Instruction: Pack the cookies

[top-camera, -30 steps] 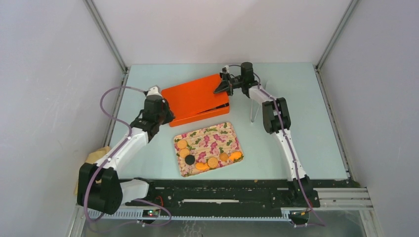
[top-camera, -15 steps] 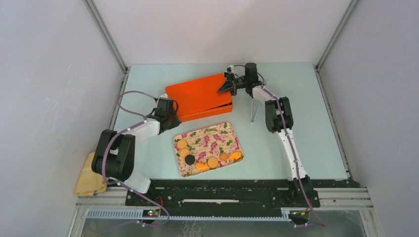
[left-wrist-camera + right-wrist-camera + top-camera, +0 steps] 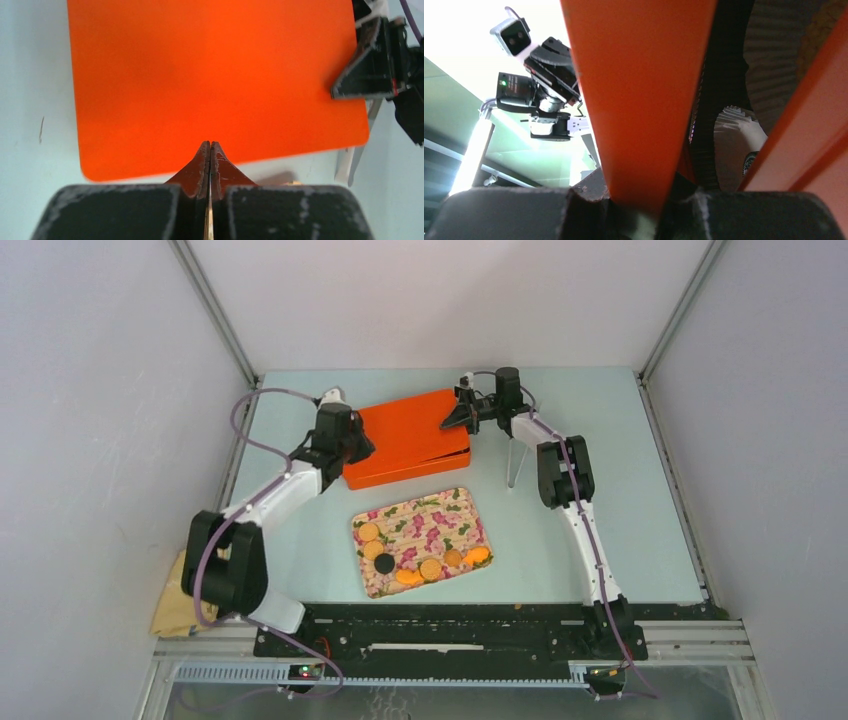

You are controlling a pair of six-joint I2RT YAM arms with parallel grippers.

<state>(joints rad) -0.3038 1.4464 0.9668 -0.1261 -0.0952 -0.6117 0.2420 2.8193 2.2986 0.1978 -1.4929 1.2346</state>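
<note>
Near the arm bases, a rumpled yellow cloth (image 3: 178, 592) lies at the left edge, beside the left arm's elbow. Just beyond the bases, a floral-patterned rectangular tray (image 3: 450, 515) sits mid-way across the pale green tabletop (image 3: 620, 490). The small flat round cookies (image 3: 430, 569), six golden-orange and one dark, lie along the tray's left and near sides. Both tools are farther back, well apart from the cookies, so none is held.

A narrow strip of bare tabletop separates the tray from a flat orange rectangular box (image 3: 405, 437) lying at a slant. The left tool (image 3: 210, 145) sits at the box's left end with its fingers pressed together on nothing. Its tips are over the lid's edge, but contact cannot be told. The right tool (image 3: 447, 420) is clamped on the orange lid (image 3: 639, 90) at its far right edge. In the right wrist view the panel runs up from between the fingers, and a white fluted paper liner (image 3: 736, 132) shows in the gap beside it.

Open tabletop spreads right of the tray and box and behind the box to the far wall. The left wall stands close to the left arm.
</note>
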